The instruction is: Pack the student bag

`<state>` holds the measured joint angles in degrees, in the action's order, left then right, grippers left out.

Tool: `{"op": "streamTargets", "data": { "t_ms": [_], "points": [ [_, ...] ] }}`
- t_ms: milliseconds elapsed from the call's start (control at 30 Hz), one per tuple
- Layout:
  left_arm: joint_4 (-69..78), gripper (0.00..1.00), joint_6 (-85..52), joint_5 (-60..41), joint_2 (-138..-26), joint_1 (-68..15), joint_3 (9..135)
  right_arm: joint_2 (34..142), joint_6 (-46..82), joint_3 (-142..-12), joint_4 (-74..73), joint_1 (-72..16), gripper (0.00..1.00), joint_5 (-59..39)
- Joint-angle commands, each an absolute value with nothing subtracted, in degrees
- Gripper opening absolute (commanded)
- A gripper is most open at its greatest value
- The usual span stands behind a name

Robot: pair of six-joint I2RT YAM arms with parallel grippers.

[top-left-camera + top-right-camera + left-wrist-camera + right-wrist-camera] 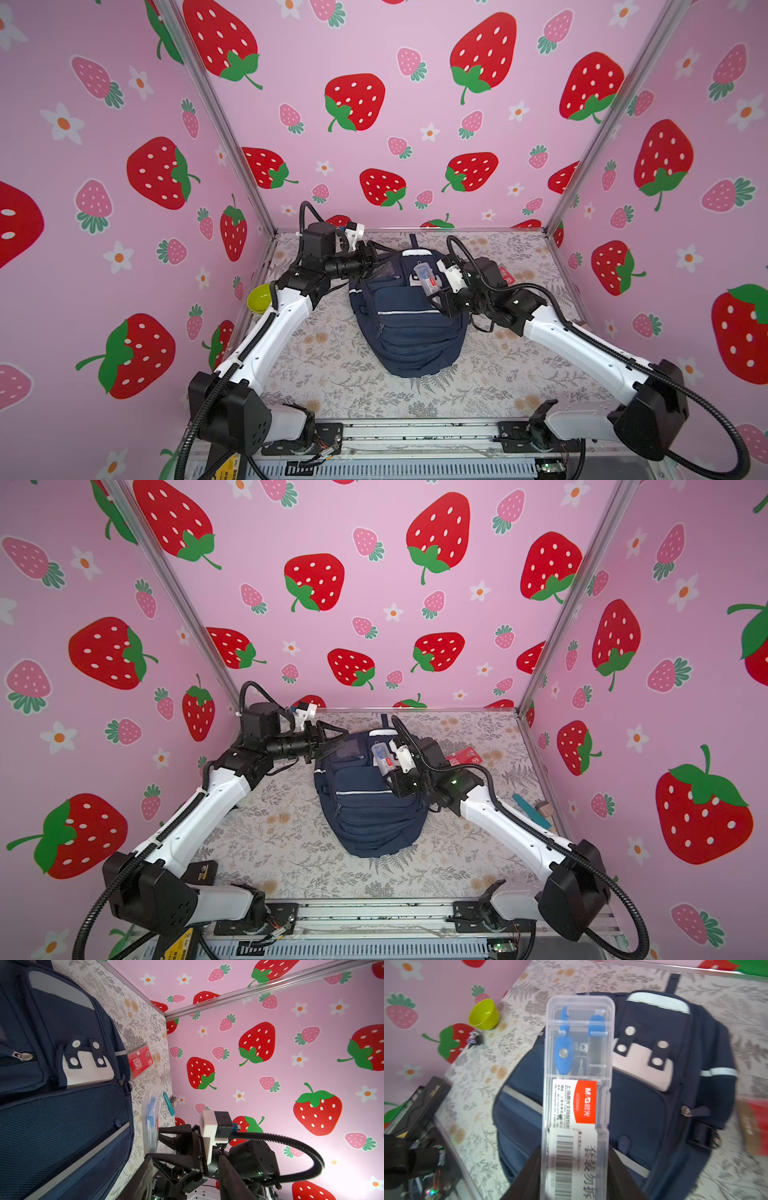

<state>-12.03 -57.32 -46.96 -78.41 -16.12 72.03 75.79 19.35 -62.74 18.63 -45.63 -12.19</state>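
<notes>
1. The backpack (pixel 407 332) (pixel 370 812) lies flat in the middle of the floral tablecloth (pixel 332 386), front side up, with its top loop toward the back wall.
2. It is navy fabric with mesh panels, thin silver stripes and a white patch with metal snaps, seen close in the right wrist view (pixel 643 1115) and the left wrist view (pixel 62 1126).
3. A silver zip pull sits on a front pocket. I cannot tell whether any compartment is open.
4. The right gripper (pixel 434 293) (pixel 574 1150) pinches one end of a clear case (pixel 426 278) (pixel 381 756) (pixel 577 1084) between its jaws, above the upper part of the backpack.
5. The case is a long, rigid, see-through plastic box with rounded corners. Inside it are a blue-handled compass and a small dark tube, and it bears a red and white label with a barcode.
6. The left gripper (pixel 384 261) (pixel 338 742) is just beside the backpack's upper left corner, its jaws spread with nothing between them.
7. A glossy yellow-green bowl (pixel 259 298) (pixel 483 1014) stands at the table's left edge.
8. A flat red packet (pixel 467 755) (pixel 140 1061) lies just right of the backpack.
9. A slim teal strip (pixel 532 811) (pixel 168 1104) lies near the right wall beside a small brownish block (pixel 545 808).
10. A black box (pixel 203 870) sits at the front left.
</notes>
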Motion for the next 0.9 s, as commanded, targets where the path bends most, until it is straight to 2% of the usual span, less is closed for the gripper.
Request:
{"op": "streamTargets", "data": {
  "t_ms": [0,133,200,267,400,567,700,767,800,867],
  "points": [
    [-18.15,0.51,-56.27,-46.24,-80.14,-16.73,73.94,75.99,16.23,-65.3,14.67,-47.66,0.17,-18.85],
    [-16.32,0.51,-57.63,-44.93,-82.24,-19.16,73.7,77.6,13.59,-67.41,17.64,-48.65,0.17,-20.83],
    [-14.93,0.48,-58.73,-44.96,-83.89,-19.95,73.9,78.05,12.04,-68.09,18.7,-48.73,0.17,-22.12],
    [-12.76,0.41,-60.37,-45.89,-85.61,-20.38,73.92,78.8,10.92,-68.93,20.18,-48.69,0.17,-22.59],
    [-11.78,0.2,-60.9,-46.18,-87.49,-20.83,74.23,79.12,9.63,-69.87,21.27,-48.76,0.17,-20.39],
    [-8.2,0.02,-62.77,-44.86,-87.08,-20.68,71.74,80.05,10.16,-70.95,22.15,-48.69,0.17,-18.42],
    [-2.43,0.0,-66.85,-42.42,-85.66,-20.79,67.74,81.18,10.72,-71.85,22.16,-48.62,0.18,-18.8],
    [0.9,0.0,-69.08,-40.85,-84.59,-20.58,65.5,81.76,10.96,-72.24,22.35,-48.64,0.22,-18.69],
    [1.95,0.0,-69.7,-39.74,-84.0,-20.48,64.67,81.94,11.3,-72.37,22.49,-48.65,0.28,-18.08],
    [3.65,0.0,-70.5,-37.75,-82.94,-20.15,63.54,82.09,12.48,-73.05,23.12,-48.64,0.49,-15.22]
  ]
}}
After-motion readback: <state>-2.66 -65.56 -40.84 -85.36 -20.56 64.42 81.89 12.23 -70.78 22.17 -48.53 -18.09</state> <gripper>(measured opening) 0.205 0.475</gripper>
